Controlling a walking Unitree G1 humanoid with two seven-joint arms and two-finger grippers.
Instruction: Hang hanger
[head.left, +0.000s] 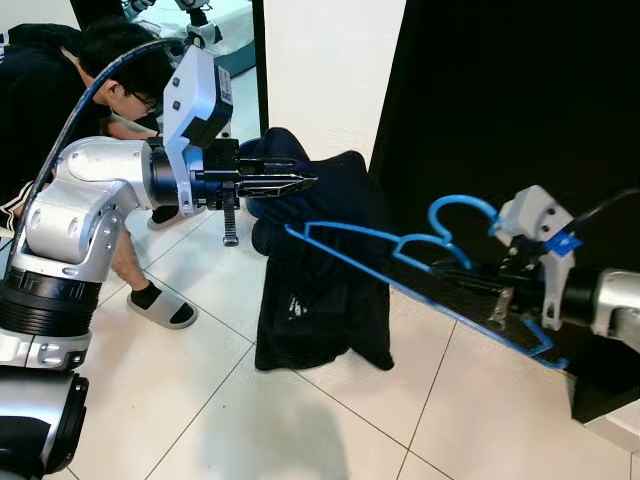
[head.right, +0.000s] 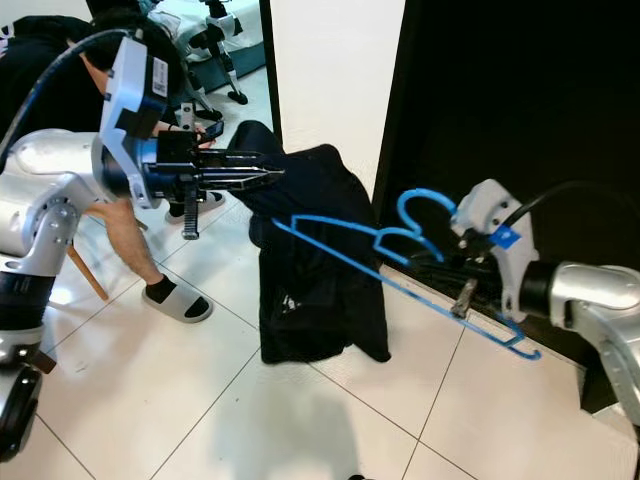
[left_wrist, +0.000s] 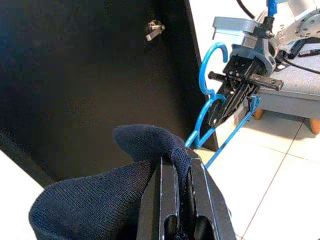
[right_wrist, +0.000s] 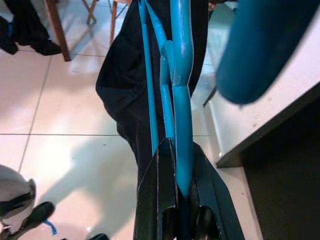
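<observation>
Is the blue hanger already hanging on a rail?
No, the right gripper holds the blue hanger in the air beside the dark garment.

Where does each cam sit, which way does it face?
Left eye: on the head, looking forward and down; left hand pinches the dark garment, right hand holds the blue hanger.
Right eye: same scene.
Left wrist: along its black fingers toward the dark wardrobe.
Right wrist: along its fingers down the hanger to the tiled floor.
Shared: hanger and garment.
</observation>
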